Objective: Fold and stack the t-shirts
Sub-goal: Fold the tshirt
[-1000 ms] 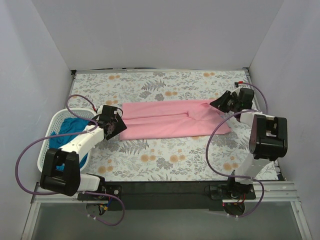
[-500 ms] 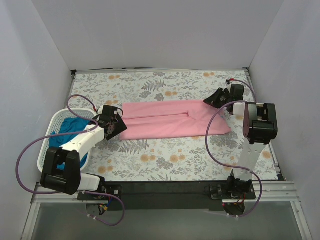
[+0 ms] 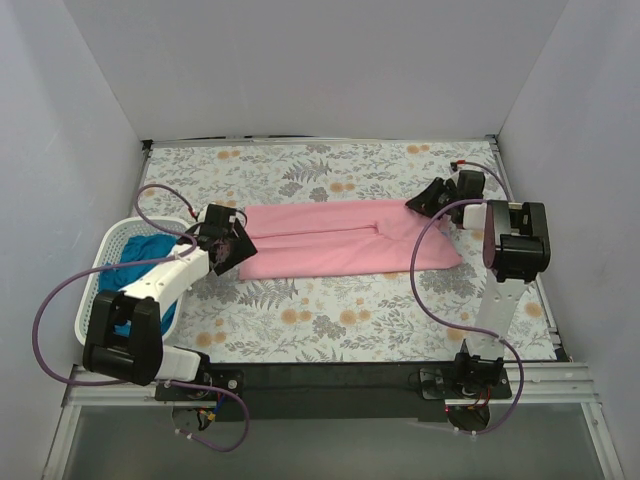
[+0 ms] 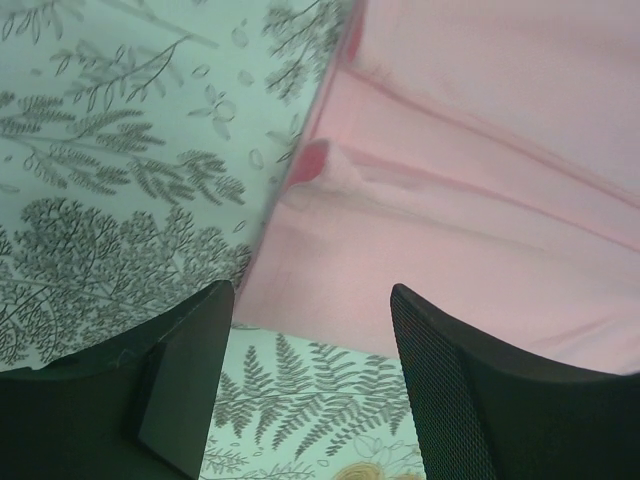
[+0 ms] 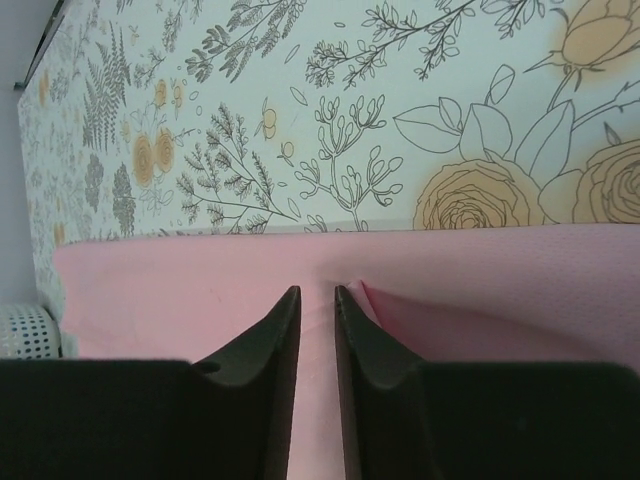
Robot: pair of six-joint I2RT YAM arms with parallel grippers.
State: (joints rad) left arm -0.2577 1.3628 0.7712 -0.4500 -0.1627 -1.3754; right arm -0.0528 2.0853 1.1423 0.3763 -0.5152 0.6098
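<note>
A light pink t-shirt (image 3: 330,240) lies flat across the middle of the table as a long folded band. My left gripper (image 3: 232,248) is at its left end. In the left wrist view this gripper (image 4: 312,290) is open, with the shirt's near-left edge (image 4: 480,200) just beyond the tips and nothing between them. My right gripper (image 3: 422,198) sits at the shirt's far right corner. Its jaws (image 5: 315,292) stand a narrow gap apart, tips down on the pink fabric (image 5: 180,300) beside a small raised fold. A teal-blue t-shirt (image 3: 140,252) lies bunched in the basket.
A white lattice basket (image 3: 100,262) stands at the table's left edge, and its rim (image 5: 25,330) also shows in the right wrist view. A floral cloth (image 3: 330,310) covers the table. White walls close in the back and both sides.
My right gripper moved down and slightly left, lowering the shirt's raised right end at its far corner. The shirt's right end now lies flat. The left gripper has barely shifted.
</note>
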